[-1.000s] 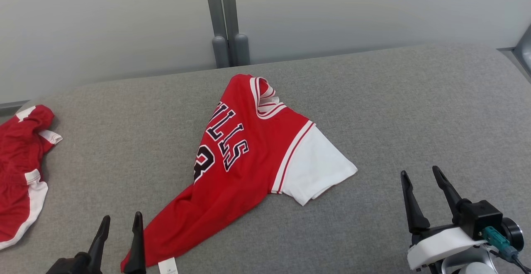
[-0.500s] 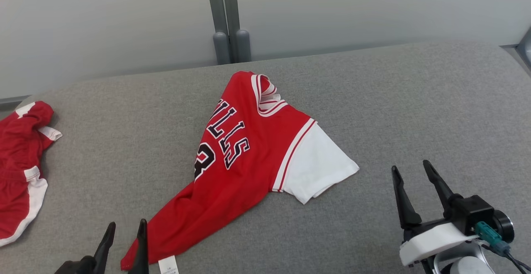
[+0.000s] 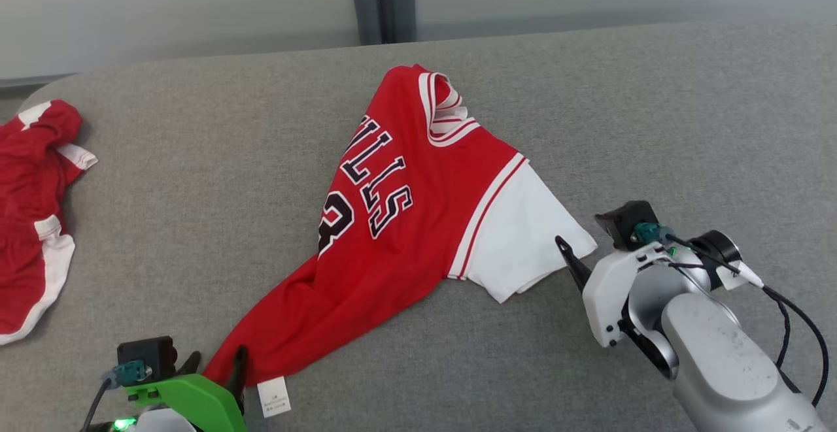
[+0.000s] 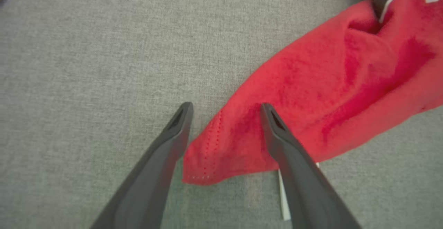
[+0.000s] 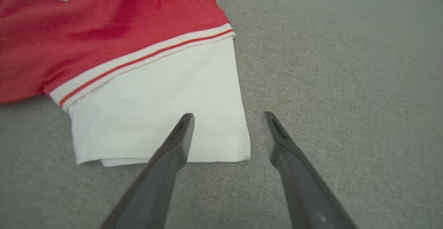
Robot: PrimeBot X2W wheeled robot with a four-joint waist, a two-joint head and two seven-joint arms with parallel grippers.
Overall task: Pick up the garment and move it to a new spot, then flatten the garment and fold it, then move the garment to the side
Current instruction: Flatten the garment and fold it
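Jersey lying rumpled on worktop, left gripper hovering agape over its hem corner, right gripper hovering agape over its white sleeve

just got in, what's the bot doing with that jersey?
Lining up a two-arm pickup, it seems. The red jersey lies crumpled on the grey surface. The left tool stands open astride its bottom corner, by the white tag; the right tool stands open at the outer corner of the white sleeve. Nothing is gripped yet. A second red garment lies off to the left.
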